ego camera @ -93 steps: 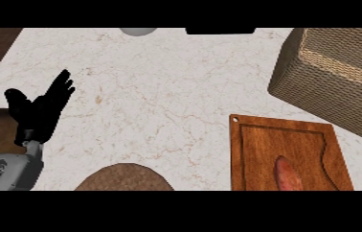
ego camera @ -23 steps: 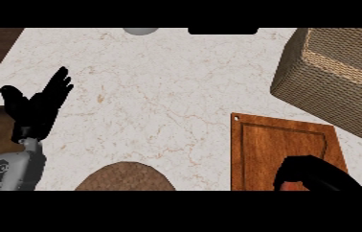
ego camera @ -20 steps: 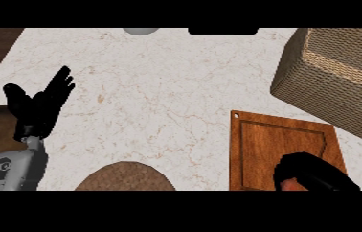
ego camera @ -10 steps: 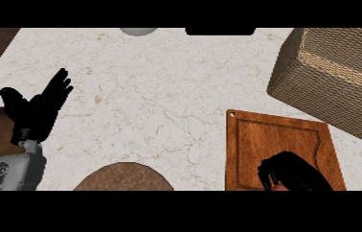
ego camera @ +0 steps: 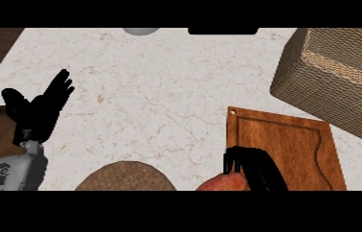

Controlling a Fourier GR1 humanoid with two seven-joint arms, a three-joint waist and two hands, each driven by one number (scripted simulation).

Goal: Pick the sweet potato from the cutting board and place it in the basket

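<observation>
Head view
Right hand (ego camera: 253,168): seen at the near edge, fingers curled around the sweet potato (ego camera: 225,183).
Sweet potato: held at the near left edge of the cutting board (ego camera: 290,145).
Basket (ego camera: 322,77): found far right, beyond the board.
Left hand (ego camera: 39,109): rested at the left, fingers straight and released.
</observation>
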